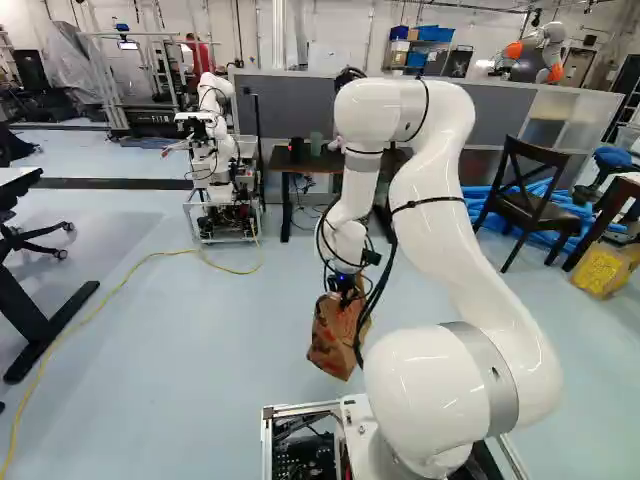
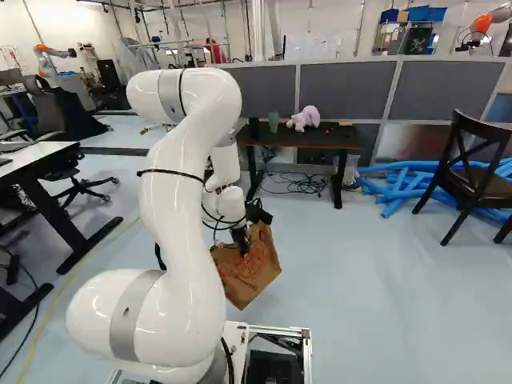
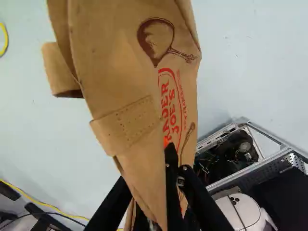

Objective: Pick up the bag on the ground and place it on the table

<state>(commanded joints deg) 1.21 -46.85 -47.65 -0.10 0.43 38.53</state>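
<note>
Paper bag (image 2: 260, 272), brown, hangs tilted above the floor (image 2: 360, 280), its upper part clamped in the black gripper (image 2: 243, 246), presumably so that it travels clear of the ground to the dark table (image 2: 326, 141) ahead.

A tilted brown bag (image 2: 258, 274) hangs from the pincer (image 2: 244, 249).
</note>
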